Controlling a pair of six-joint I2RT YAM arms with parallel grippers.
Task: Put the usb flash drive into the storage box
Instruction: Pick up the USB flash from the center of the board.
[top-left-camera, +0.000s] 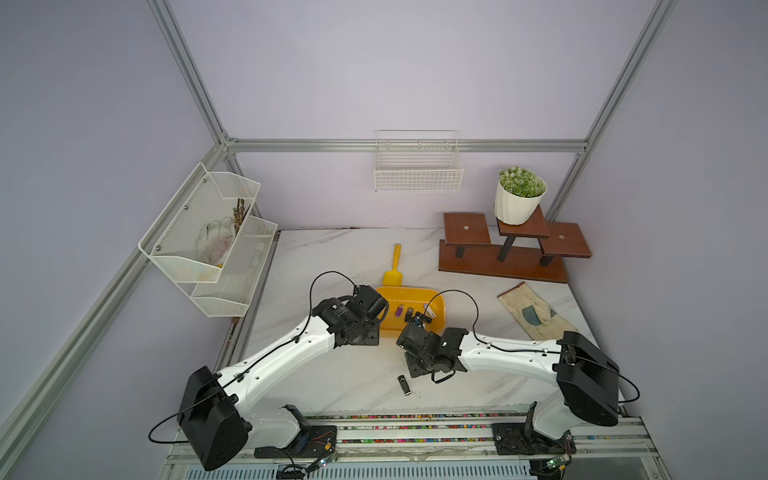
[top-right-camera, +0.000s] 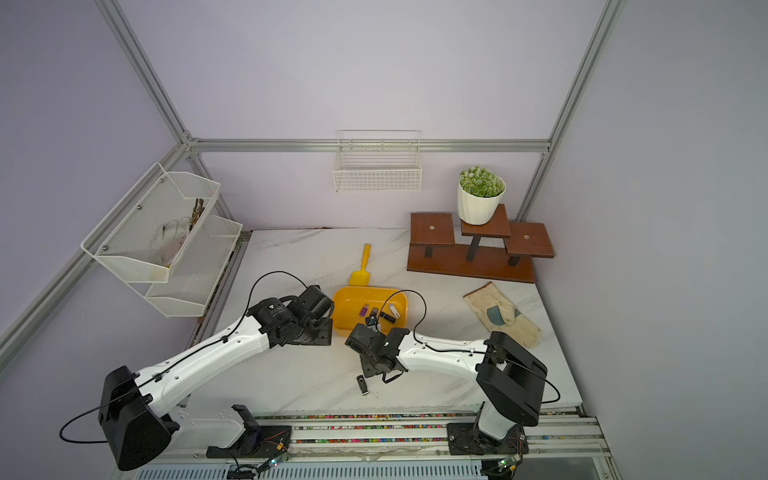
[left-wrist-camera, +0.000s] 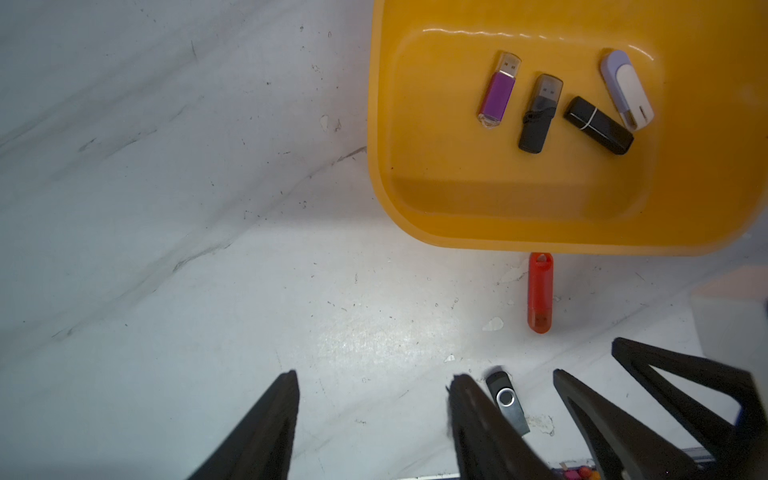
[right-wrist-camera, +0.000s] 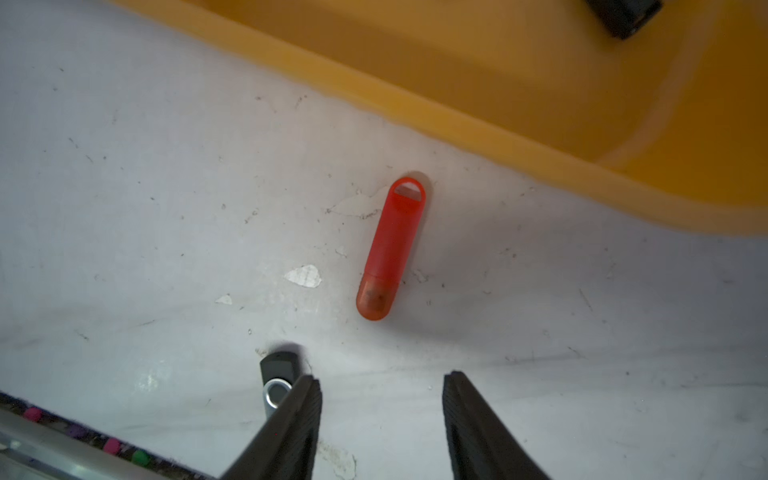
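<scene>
The left tool (left-wrist-camera: 374, 376) stands wide and empty above the white marble-pattern desk (top-left-camera: 353, 382). The shallow yellow plastic storage box (top-left-camera: 415, 292) holds four usb flash drives: purple (left-wrist-camera: 496, 95), dark grey (left-wrist-camera: 538, 120), black (left-wrist-camera: 598, 124) and white-lilac (left-wrist-camera: 627, 89). Two more lie on the desk. A red translucent capsule-shaped flash drive (right-wrist-camera: 390, 249) is just beside the box's near rim, with its long axis toward it and the loop end nearest. A black flash drive with silver swivel clip (top-left-camera: 404, 385) lies near the front edge, black end toward the box. The right tool (right-wrist-camera: 381, 376) is wide and empty too. Lilac walls (top-left-camera: 415, 62) stand around.
</scene>
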